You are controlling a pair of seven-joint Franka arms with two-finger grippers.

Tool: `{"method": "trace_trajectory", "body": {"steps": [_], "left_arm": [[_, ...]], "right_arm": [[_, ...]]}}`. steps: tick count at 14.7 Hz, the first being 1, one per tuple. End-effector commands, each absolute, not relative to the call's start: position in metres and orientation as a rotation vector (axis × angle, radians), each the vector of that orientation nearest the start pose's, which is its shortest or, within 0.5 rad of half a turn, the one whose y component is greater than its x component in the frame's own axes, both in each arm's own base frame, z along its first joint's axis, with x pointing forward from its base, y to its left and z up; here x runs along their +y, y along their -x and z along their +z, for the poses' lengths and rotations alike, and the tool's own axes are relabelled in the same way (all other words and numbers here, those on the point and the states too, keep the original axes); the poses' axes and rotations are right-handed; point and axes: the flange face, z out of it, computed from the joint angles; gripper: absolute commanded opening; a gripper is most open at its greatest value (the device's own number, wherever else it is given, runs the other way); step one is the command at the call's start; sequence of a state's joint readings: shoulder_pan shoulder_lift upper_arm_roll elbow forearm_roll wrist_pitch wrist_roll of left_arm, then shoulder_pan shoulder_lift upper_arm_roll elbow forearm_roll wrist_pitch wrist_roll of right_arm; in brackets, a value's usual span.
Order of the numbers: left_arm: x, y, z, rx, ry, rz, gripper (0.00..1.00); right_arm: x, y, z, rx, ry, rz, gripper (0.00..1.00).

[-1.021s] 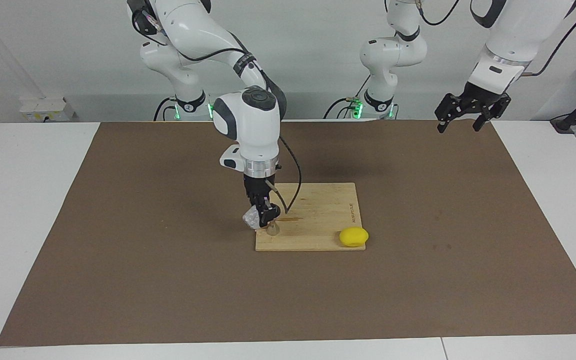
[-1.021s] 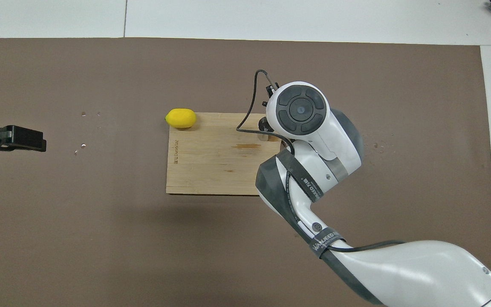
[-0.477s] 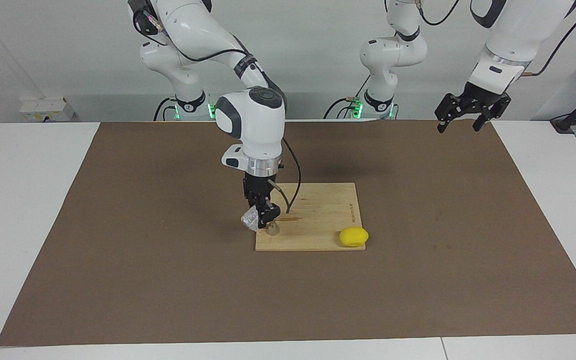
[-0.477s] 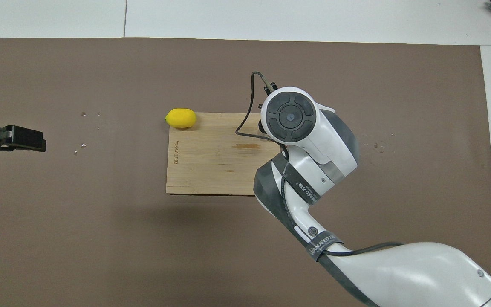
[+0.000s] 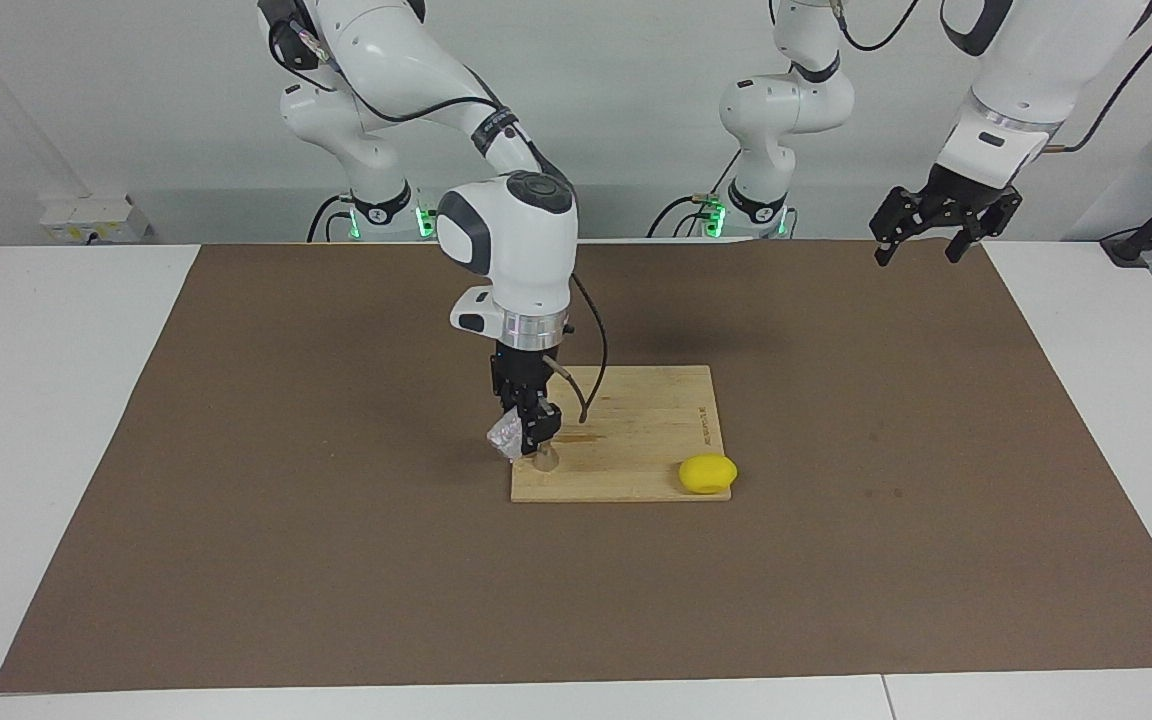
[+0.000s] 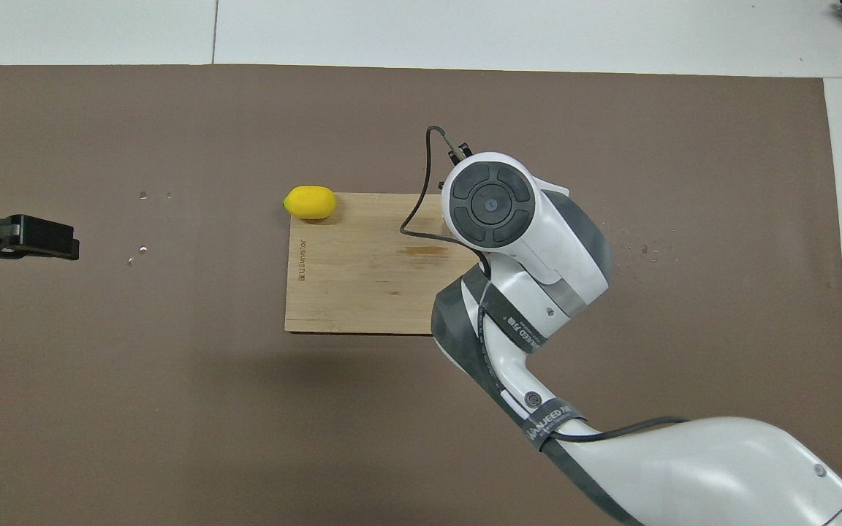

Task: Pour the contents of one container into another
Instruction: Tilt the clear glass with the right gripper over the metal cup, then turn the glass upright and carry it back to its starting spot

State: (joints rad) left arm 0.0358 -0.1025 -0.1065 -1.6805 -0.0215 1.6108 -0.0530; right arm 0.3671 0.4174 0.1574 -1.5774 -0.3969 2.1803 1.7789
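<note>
holding the clear glass cup (image 5: 505, 437) tipped on its side, the right claw (image 5: 528, 440) hangs low over the corner of the wooden board (image 5: 646, 420) at the right arm's end, its fingers clenched on the glass. the cup's mouth points down toward the steel jigger (image 5: 545, 459), which stands upright on the board just under the claw. whether cup and jigger touch cannot be told. in the overhead view the arm's wrist hides both of them.

over the last second the wrist has straightened and drifted a little toward the board's middle, but the cup has stayed at about the same height, and the grip itself has not altered. the tilt looks much the same as before. that reads as the pour being at or near its end, with the cup still held over the jigger. no stream can be made out, so how much has gone across cannot be told.

the left claw (image 5: 941, 225) waits released, up in the air over the mat's (image 5: 236, 500) edge at the left arm's end. a yellow lemon (image 5: 707, 473) sits at the board's other corner, well apart from the pouring.
</note>
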Motion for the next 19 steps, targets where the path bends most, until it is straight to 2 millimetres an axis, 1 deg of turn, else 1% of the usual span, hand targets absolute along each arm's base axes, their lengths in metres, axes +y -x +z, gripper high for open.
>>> {"method": "trace_trajectory", "body": {"steps": [1, 7, 8, 9, 13, 15, 16, 17, 19], "left_arm": [[-0.039, -0.520, 0.633, 0.011, 3.153, -0.051, 1.00], [-0.039, -0.520, 0.633, 0.011, 3.153, -0.051, 1.00], [-0.040, -0.520, 0.633, 0.013, 3.153, -0.051, 1.00], [-0.039, -0.520, 0.633, 0.011, 3.153, -0.051, 1.00], [-0.040, -0.520, 0.633, 0.013, 3.153, -0.051, 1.00], [-0.040, -0.520, 0.633, 0.013, 3.153, -0.051, 1.00], [-0.039, -0.520, 0.633, 0.011, 3.153, -0.051, 1.00], [-0.039, -0.520, 0.633, 0.011, 3.153, -0.051, 1.00], [-0.039, -0.520, 0.633, 0.011, 3.153, -0.051, 1.00]], "right_arm": [[0.316, -0.620, 0.424, 1.626, 2.588, -0.513, 0.00], [0.307, -0.621, 0.424, 1.747, 2.490, -0.294, 0.00], [0.297, -0.625, 0.423, 1.783, 2.468, -0.261, 0.00], [0.291, -0.626, 0.422, 1.811, 2.457, -0.225, 0.00], [0.265, -0.641, 0.431, 1.901, 2.311, -0.066, 0.00], [0.252, -0.646, 0.432, 1.919, 2.262, 0.003, 0.00], [0.243, -0.650, 0.430, 1.928, 2.238, 0.041, 0.00], [0.228, -0.654, 0.429, 1.948, 2.196, 0.094, 0.00], [0.187, -0.662, 0.417, 1.987, 2.106, 0.214, 0.00]]}}
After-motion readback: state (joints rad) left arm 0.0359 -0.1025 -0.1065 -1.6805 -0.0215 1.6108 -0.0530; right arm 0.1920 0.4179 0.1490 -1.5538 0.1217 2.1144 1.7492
